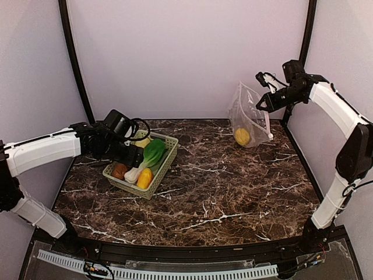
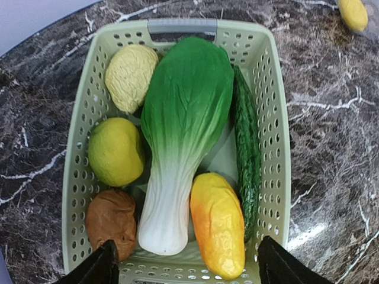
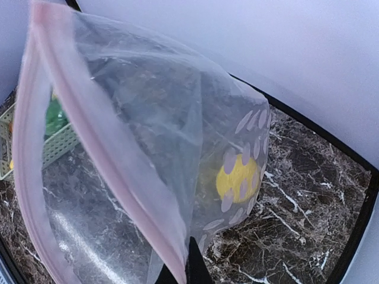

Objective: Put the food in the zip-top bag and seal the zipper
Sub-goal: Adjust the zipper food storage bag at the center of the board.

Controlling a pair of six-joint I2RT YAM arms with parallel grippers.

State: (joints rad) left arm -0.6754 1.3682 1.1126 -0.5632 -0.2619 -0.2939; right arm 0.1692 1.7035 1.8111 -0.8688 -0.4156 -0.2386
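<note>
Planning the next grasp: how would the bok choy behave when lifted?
The bok choy looks glossy and moulded, so probably stiff and slippery. Its leafy end is wider than its stem, so a stem grip may let it tilt.

Dark marbled table [image 1: 233,192], pale lilac walls [image 1: 186,52], black posts [image 1: 76,64], perhaps metal

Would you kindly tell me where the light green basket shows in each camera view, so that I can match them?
Top external: the basket sits left of centre.
Left wrist: it fills most of the frame.
Right wrist: only a corner shows at the left edge, past the zip-top bag.
Shared landmark: the yellow piece inside the bag. It is in the top-right corner in the left wrist view and centre-right in the right wrist view.
</note>
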